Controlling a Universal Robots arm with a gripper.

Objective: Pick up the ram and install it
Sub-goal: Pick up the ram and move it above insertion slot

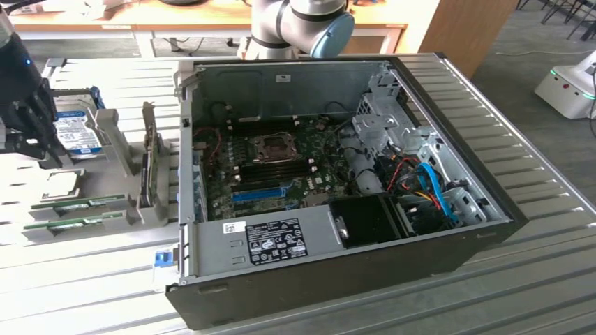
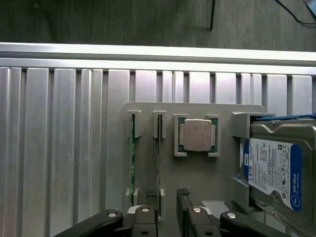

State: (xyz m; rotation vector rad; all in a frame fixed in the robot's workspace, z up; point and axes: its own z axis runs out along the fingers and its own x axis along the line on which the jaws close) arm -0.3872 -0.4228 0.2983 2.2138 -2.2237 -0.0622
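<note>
Exterior view is showing the slatted metal bench point(image 1: 521, 139) carrying an open computer case point(image 1: 326, 279), and the case is lying just beside a grey holder point(image 2: 197, 177). The robot arm point(image 1: 298, 28) is rising behind the case. A hard drive point(image 2: 274, 173) with a blue label is sitting in the bracket at one end of the holder. The claw point(image 2: 168, 219) is hovering over the holder with its jaws released and grasping nothing. Toward the holder's other end, one ram stick point(image 2: 131, 158) and a second ram stick point(image 2: 158, 163) are standing on edge in parallel slots, the second running close to one claw finger. A processor chip point(image 2: 197, 134) is resting in the holder between the second stick and the drive.
</note>
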